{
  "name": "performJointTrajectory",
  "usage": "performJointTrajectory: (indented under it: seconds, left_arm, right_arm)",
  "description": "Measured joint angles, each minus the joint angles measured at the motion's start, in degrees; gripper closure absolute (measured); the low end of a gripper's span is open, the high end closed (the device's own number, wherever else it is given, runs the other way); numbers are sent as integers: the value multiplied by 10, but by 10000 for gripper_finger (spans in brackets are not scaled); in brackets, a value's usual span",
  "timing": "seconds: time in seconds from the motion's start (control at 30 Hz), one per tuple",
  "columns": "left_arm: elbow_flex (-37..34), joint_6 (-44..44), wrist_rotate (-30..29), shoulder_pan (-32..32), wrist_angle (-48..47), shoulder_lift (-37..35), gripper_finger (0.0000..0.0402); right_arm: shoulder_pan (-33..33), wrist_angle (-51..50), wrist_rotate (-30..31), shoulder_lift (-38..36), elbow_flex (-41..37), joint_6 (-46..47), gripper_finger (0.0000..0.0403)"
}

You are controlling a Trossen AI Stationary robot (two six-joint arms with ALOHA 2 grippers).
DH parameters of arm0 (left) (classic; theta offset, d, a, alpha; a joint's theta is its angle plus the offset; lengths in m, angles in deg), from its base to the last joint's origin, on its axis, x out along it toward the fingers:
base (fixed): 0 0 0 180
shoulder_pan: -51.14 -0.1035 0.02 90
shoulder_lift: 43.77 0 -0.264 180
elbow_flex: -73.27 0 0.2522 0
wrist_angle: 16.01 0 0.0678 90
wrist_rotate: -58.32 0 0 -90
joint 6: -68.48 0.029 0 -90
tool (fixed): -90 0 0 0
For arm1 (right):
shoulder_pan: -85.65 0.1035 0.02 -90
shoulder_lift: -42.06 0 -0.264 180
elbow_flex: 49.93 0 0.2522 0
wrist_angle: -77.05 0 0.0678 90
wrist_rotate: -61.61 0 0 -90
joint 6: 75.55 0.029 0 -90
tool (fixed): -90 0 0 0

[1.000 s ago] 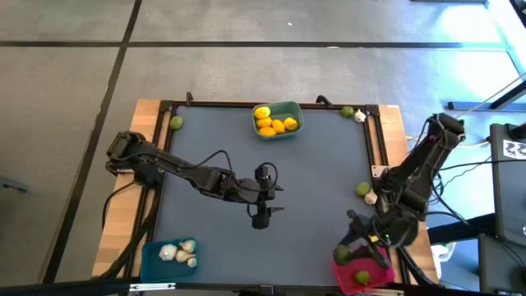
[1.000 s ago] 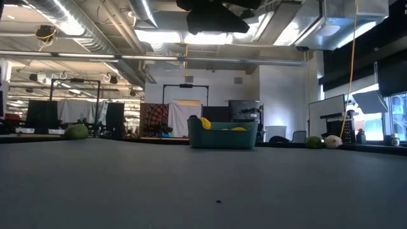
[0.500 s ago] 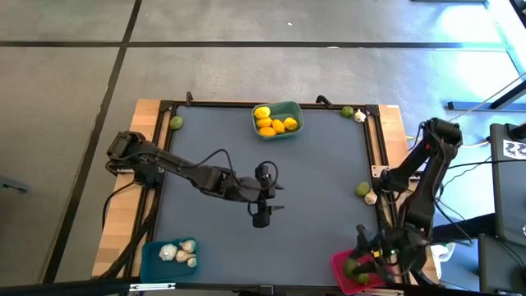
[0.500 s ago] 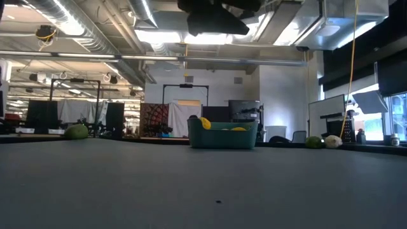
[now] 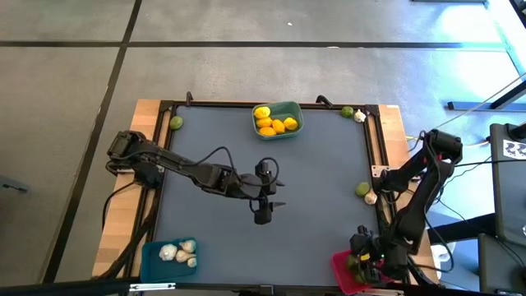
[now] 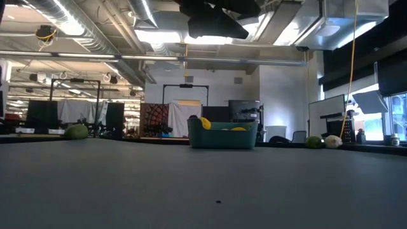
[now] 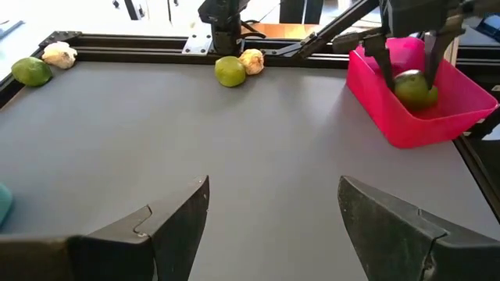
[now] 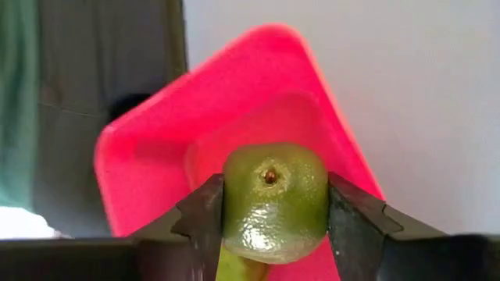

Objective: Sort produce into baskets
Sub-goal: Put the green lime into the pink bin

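Right gripper (image 8: 273,204) pinches a lime (image 8: 274,201) between both fingers, directly over the pink-red basket (image 8: 156,156) at the table's near right corner; in the left wrist view the lime sits low between the basket walls, contact with the floor not discernible. Left gripper (image 5: 262,215) hangs over mid-table with fingers spread, holding nothing. Risks, as judgement: if the fingers part while the lime is above the floor, it may bounce or roll over the shallow rim; the basket sits right at the table corner, so an escaped lime could leave the table. A finger catching the basket wall on withdrawal could drag or tip the light bin. Counts from the high view: three baskets. Teal-green basket (image 5: 289,111) at far centre holds about five lemons (image 5: 272,124), packed closely so the count is approximate. Blue basket (image 5: 152,255) at near left holds about four garlic bulbs (image 5: 177,251). Loose limes: one at far left (image 5: 176,122), one at far right (image 5: 348,112), one by the right edge (image 5: 362,189); plus the held one and another in the pink-red basket, five limes visible. Loose garlic: one beside the far-right lime (image 5: 359,117), one beside the right-edge lime (image 5: 371,198).
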Motion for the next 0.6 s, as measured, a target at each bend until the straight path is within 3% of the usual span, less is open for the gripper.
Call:
performJointTrajectory:
  seconds: [0.2, 0.6]
  left_arm:
    - [0, -1, 0, -1, 0, 0, 121]
    - [0, 0, 0, -1, 0, 0, 121]
  right_arm:
    - [0, -5, 0, 8, 0, 12, 215]
    - [0, -4, -29, 7, 0, 45, 135]
